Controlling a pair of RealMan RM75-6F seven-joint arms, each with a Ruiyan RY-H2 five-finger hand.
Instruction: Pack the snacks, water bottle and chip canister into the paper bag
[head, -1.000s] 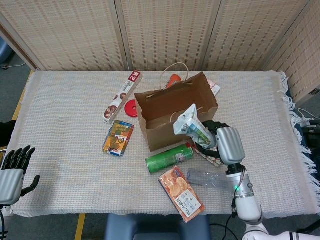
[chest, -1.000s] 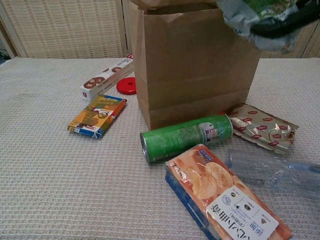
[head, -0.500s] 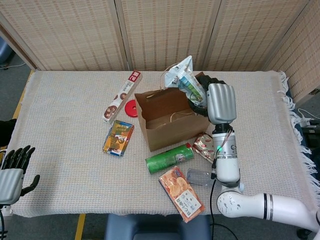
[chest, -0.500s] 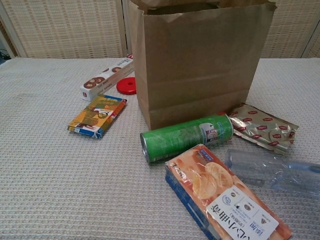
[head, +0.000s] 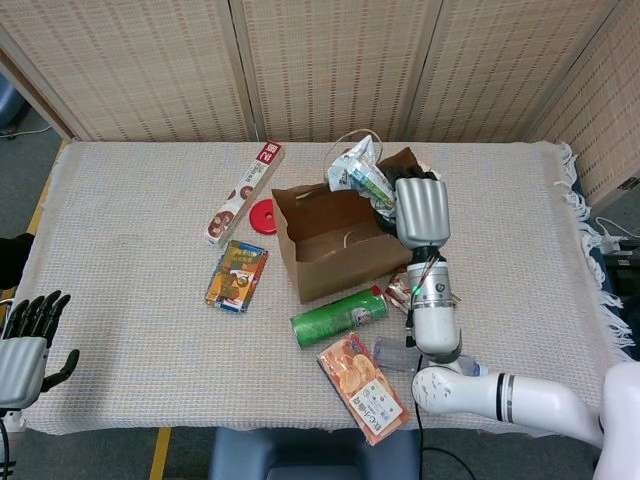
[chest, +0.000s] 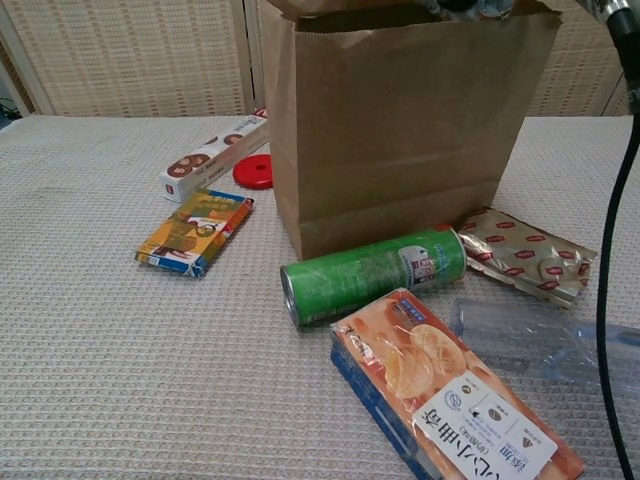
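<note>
Swinging in over the paper bag (head: 340, 262), right hand (head: 420, 210) now holds the snack pouch (head: 358, 172) above the opening, release looks imminent.

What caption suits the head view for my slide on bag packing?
Right hand holds a snack pouch over the open paper bag; canister, bottle and boxes wait on the table.

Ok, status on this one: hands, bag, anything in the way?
Right hand holds snack pouch over the paper bag opening. Left hand open, idle at table edge. Green canister lies against bag front; nothing blocking the opening.
</note>
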